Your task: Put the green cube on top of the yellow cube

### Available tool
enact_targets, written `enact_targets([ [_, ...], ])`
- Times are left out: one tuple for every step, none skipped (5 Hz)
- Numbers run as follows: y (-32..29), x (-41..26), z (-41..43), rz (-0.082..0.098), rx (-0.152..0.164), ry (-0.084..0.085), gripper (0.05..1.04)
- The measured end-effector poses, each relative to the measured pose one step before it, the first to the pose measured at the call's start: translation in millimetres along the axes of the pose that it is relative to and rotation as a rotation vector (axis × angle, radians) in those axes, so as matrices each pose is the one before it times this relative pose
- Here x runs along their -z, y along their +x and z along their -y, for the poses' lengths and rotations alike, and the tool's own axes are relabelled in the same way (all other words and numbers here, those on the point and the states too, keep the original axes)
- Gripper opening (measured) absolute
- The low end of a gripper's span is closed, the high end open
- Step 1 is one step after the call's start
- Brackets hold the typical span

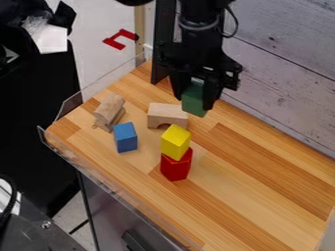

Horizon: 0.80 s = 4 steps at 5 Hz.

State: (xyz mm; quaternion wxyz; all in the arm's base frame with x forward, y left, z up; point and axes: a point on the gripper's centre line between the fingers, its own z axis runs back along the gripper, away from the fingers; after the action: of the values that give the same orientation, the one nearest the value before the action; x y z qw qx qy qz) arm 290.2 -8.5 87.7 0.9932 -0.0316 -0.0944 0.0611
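We see the wooden worktop (262, 196) cross the frame at a slant, with a see-through guard (118, 193) along its left edge and the planked wall (281, 73) bordering it on the upper right. Our widest stretch for moving runs from the middle of the frame to the lower right, between that wall and the lower-left edge. Left of centre we have tighter gaps, between the blue cube (126, 137), the wooden arch (167, 114) and the round-topped wooden piece (109, 112) near the upper-left edge. The end effector (194, 100) hangs above the middle, close to the wall side, and we find it grasping the green cube (194, 105), which sits between its fingers with its lower part poking out below. From there, the yellow cube (175, 141) lies lower and slightly left in the frame, resting on the red block (176, 168), with the arch near it on the upper-left side.
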Motion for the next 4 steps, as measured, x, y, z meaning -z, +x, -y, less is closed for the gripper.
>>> enact_targets([
  [-2.91,-2.51,-5.87,-0.0150,-0.0126,0.0123,0.571],
  [-0.85,-0.11,-5.84,-0.0047,-0.0190,0.0393,0.571],
  [-4.63,2.19,-0.55,-0.0182,0.0019,0.0219,0.571],
  [-11.16,7.81,-0.09,-0.0682,-0.0068,0.0013,0.571],
])
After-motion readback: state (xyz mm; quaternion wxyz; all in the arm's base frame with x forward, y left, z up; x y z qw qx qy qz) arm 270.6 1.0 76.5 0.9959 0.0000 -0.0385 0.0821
